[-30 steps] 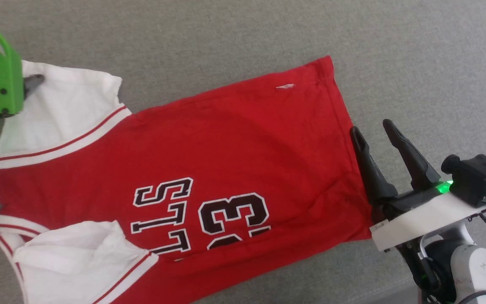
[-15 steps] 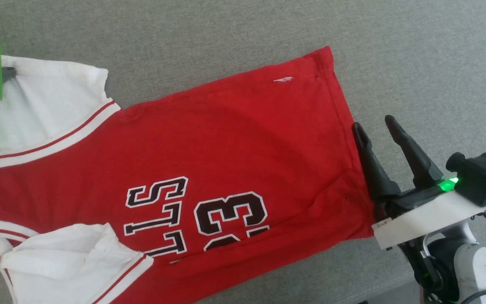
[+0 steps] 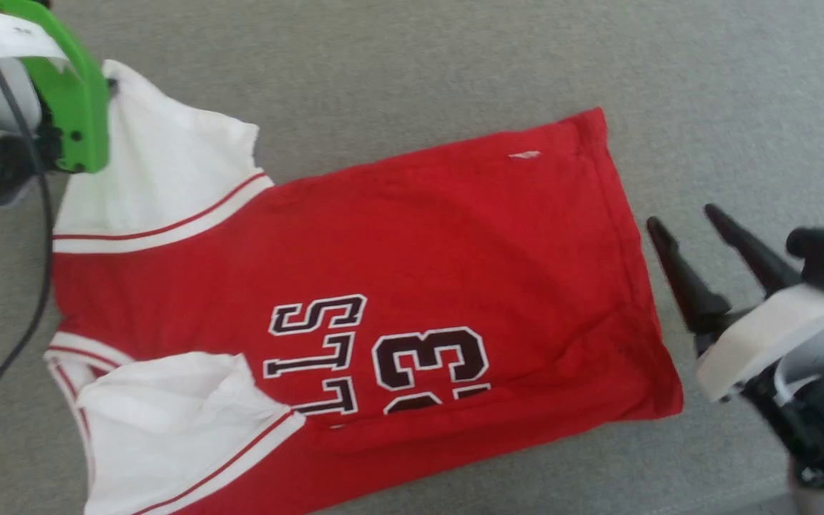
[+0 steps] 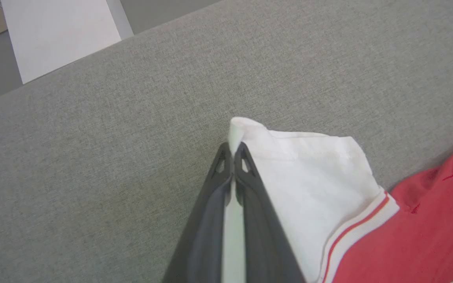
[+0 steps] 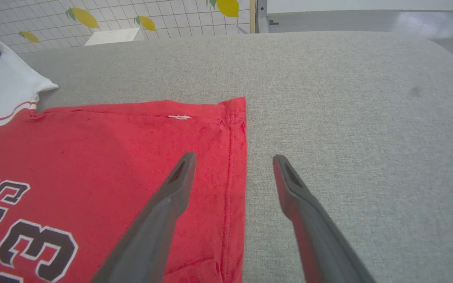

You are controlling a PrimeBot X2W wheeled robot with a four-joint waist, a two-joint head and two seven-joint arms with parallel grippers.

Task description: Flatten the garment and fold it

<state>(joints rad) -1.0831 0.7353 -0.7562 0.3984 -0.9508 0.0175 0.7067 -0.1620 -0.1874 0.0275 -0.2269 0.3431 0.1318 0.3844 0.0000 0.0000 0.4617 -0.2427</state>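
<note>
And there it is: the left gripper [image 4: 232, 151] has its jaws clamped together on the tip of the white sleeve [image 4: 309, 177]. The garment [image 3: 383, 250] lies spread, lettering up, across the grey fabric-covered desk [image 3: 455, 57]. Over at the red bottom hem, the right gripper [image 3: 680, 215] hovers, jaws wide apart and empty.
</note>
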